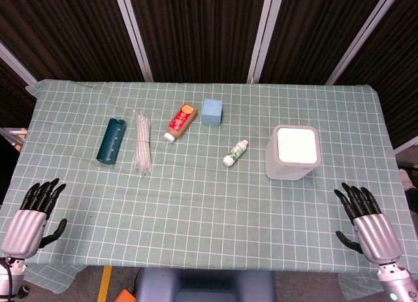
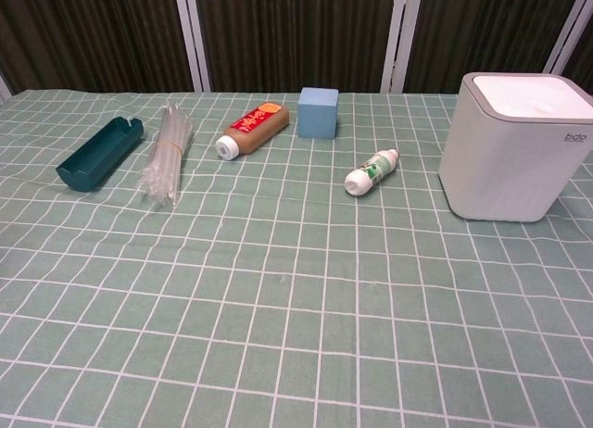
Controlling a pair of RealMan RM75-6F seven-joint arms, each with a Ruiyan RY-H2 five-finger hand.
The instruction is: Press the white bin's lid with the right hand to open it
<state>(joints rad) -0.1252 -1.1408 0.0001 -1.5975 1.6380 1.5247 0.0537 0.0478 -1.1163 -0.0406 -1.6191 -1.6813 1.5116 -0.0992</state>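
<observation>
The white bin point(image 1: 292, 154) point(image 2: 515, 147) stands on the right side of the table, its flat white lid point(image 1: 297, 146) point(image 2: 536, 97) down. My right hand point(image 1: 366, 222) rests near the table's front right edge, well short of the bin, fingers spread and empty. At the front left edge my left hand point(image 1: 34, 213) lies the same way, fingers apart, holding nothing. Neither hand shows in the chest view.
On the green checked cloth lie a small white bottle point(image 1: 236, 152) just left of the bin, a blue cube point(image 1: 212, 111), a brown bottle point(image 1: 181, 122), a bundle of clear straws point(image 1: 141, 142) and a dark teal tray point(image 1: 111, 140).
</observation>
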